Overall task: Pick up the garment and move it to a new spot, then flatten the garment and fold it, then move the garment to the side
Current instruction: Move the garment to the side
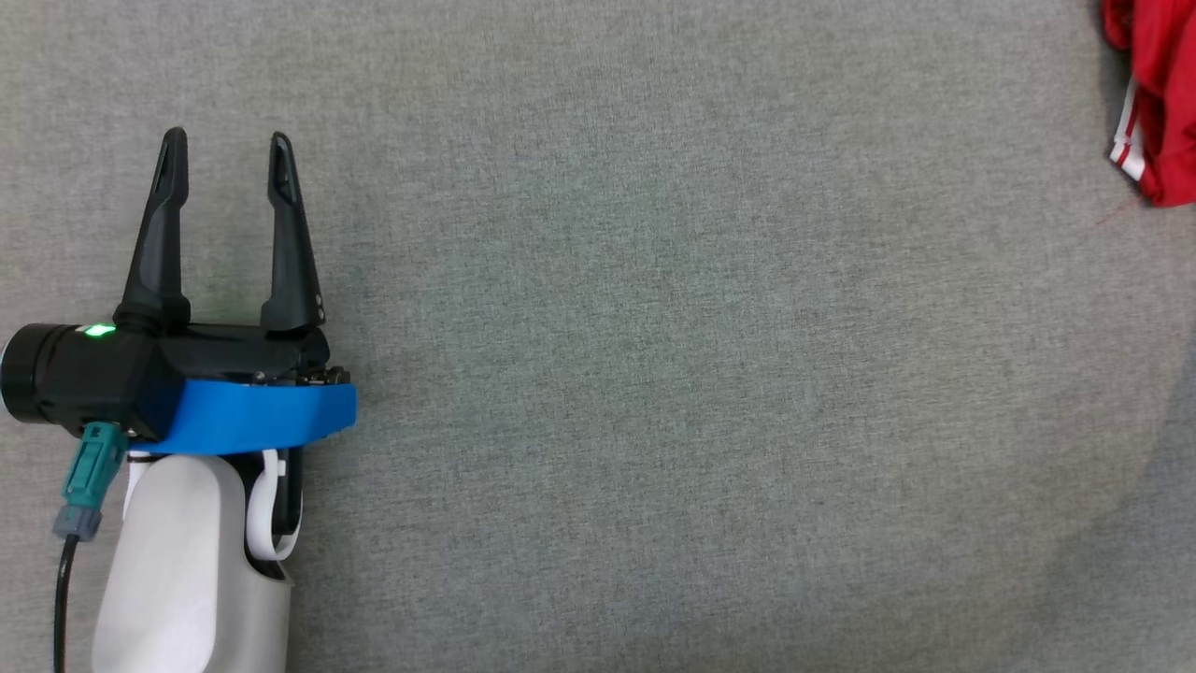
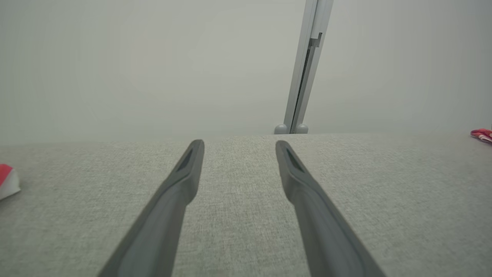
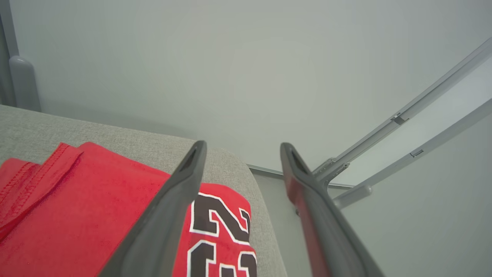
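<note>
Left gripper (image 1: pixel 227 136): low on the left of the head view, fingers pointing up the picture, and the jaws stand wide with only grey cloth between them.
Left wrist view: same story, the left gripper (image 2: pixel 239 143) hangs low over the desk (image 2: pixel 384 192) with both dark fingers spread, reaching toward its far edge.
Right gripper (image 3: pixel 243 144): jaws well apart here too, gripping nothing. It hovers by the desk's rounded corner, one finger over the cloth and the other out past the edge.
Garment (image 1: pixel 1163 93): red, tucked right up in the head view's top right corner, cut off by the frame, with a white striped trim (image 1: pixel 1126 140) on its near side.
Garment up close: in the right wrist view the garment (image 3: pixel 77 215) lies on the desk (image 3: pixel 115 138) near that corner, with black numerals (image 3: pixel 219 223) edged in white and a stitched hem to the left.
Gap: the left gripper and the garment are well apart, with the desk (image 1: pixel 654 374) running grey between them.
Edges of the left wrist view: a red scrap (image 2: pixel 482 134) at the far right, and a red-and-white piece (image 2: pixel 7 181) at the far left; I cannot tell what that one is.
Backdrop: a pale wall (image 2: pixel 115 57), a grey upright post (image 2: pixel 307 65) behind the desk, and slanting grey rails (image 3: pixel 403 115) beyond the corner.
</note>
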Available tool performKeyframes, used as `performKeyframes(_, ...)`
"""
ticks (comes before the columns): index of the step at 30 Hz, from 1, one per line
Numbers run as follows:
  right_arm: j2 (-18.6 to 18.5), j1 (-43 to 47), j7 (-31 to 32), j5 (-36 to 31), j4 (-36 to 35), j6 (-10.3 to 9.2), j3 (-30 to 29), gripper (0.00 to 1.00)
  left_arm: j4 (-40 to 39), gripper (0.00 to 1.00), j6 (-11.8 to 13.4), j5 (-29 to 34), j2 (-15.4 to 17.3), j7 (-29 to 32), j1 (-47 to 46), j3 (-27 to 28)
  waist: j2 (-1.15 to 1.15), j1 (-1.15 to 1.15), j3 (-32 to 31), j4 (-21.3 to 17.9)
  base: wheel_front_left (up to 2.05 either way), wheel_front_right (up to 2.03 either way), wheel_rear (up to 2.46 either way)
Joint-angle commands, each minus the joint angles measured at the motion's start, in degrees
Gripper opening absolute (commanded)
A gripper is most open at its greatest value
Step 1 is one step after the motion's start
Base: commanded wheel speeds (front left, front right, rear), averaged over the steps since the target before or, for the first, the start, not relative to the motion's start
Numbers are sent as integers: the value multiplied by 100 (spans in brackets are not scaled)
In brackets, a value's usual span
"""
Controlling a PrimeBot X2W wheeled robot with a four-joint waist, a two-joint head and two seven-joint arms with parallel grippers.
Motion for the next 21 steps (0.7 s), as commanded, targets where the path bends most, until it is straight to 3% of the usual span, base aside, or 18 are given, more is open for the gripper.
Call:
performKeyframes(1, 34, -107, -153, -96, 29, -1, -64, 100, 8, 100, 27, -4, -4, -13, -14, 51, 0, 0, -76, -12, 0, 0, 0)
performKeyframes(8, 675, 224, -491, -288, -337, -1, -123, 100, 92, 100, 67, -97, -37, -13, 345, 229, 0, 0, -639, 31, 0, 0, 0)
performKeyframes(17, 1888, 937, -528, 11, -1283, -1, 567, 100, 205, 100, 142, -175, -87, -13, 969, 509, 0, 0, -1473, 225, 0, 0, 0)
performKeyframes(21, 2259, 1334, -528, 249, -1588, 0, 871, 100, 306, 100, 109, -191, -130, -13, 1162, 518, 0, 0, -1802, 311, 0, 0, 0)
